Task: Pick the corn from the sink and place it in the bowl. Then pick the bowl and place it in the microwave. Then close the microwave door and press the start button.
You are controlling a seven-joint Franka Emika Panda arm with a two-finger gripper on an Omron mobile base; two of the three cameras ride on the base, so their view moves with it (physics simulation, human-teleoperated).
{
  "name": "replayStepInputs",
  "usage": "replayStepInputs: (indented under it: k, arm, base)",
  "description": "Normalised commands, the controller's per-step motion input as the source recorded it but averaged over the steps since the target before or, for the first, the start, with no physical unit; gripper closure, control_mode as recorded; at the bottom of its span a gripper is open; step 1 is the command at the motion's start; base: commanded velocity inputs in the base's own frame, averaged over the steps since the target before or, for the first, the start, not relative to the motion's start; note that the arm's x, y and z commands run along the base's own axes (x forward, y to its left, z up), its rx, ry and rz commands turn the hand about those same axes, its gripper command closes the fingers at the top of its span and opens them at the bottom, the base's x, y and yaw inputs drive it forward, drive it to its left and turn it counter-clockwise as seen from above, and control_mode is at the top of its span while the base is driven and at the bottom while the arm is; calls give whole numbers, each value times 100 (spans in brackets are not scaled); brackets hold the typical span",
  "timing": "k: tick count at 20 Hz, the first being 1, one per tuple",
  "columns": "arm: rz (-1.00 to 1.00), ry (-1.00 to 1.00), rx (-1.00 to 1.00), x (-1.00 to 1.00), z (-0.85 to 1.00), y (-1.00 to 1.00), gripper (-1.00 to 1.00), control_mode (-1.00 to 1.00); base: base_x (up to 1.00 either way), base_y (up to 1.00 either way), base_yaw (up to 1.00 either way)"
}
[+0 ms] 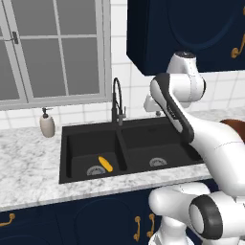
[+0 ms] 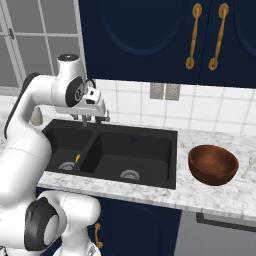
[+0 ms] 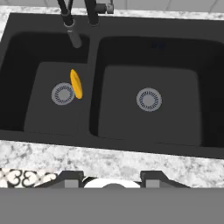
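The corn (image 3: pixel 76 84) lies in the sink's (image 3: pixel 92 127) left basin beside the drain, the bowl (image 2: pixel 213 164) waits on the counter, and the gripper (image 3: pixel 113 178) hovers above, fingers spread wide, empty.

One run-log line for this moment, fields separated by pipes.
phase: pre-grasp | small yellow-orange corn cob: left basin of black double sink, beside drain | round reddish-brown wooden bowl: empty, on counter | gripper: above sink, holding nothing
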Motion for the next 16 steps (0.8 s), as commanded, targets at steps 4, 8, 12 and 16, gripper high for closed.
replayStepInputs:
  k: [4,8,12,16]
  arm:
    - [3,-6,-2,-43,-3,20,-100,-100]
    - [5,-2,-23,-47,-58,99,-100,-100]
    - [0,6,-22,0,-76,100,-100,-100]
    - [0,12,-13,22,-79,100,-100,-100]
  base:
    - [0,0,0]
    - [0,0,0]
    - [0,0,0]
    - [0,0,0]
